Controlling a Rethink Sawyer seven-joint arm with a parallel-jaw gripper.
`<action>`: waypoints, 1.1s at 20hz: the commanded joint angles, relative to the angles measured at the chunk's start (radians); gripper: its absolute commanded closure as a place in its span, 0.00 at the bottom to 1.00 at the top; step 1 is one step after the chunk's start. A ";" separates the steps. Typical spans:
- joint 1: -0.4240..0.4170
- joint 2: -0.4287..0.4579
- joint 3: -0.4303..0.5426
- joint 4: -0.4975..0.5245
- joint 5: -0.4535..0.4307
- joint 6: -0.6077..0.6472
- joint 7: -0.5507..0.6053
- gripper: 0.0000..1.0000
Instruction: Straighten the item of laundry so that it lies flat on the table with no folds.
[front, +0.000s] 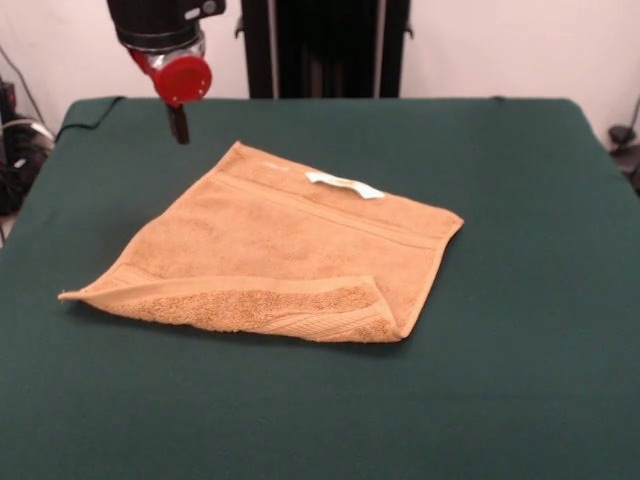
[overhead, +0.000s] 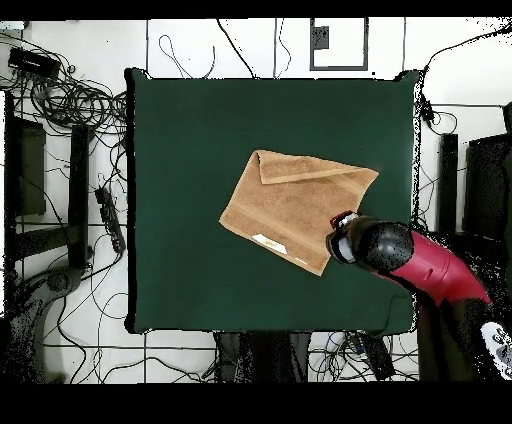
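The orange-tan towel (front: 290, 240) lies in the middle of the dark green table (front: 520, 200). Its edge nearest the front camera is folded back over itself in a long strip (front: 270, 305). The white label (front: 345, 183) sits at its far edge. My gripper (front: 178, 125) hangs above the table beyond the towel's far left corner, shut and empty, clear of the cloth. In the overhead view the towel (overhead: 295, 205) lies at an angle with the folded strip (overhead: 305, 168) on the side away from the robot. There my gripper (overhead: 340, 238) shows at the towel's right corner near the label (overhead: 268, 241).
The robot's pedestal (front: 325, 45) stands behind the table's far edge. Cables and dark equipment (overhead: 70, 120) lie on the floor around the table (overhead: 180, 150). Green cloth stretches wide on every side of the towel.
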 joint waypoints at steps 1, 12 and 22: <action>-0.018 -0.057 0.055 0.078 -0.160 -0.217 -0.093 1.00; -0.009 -0.075 0.126 0.003 -0.175 -0.131 -0.061 1.00; 0.010 -0.053 0.143 -0.080 -0.117 -0.111 -0.005 1.00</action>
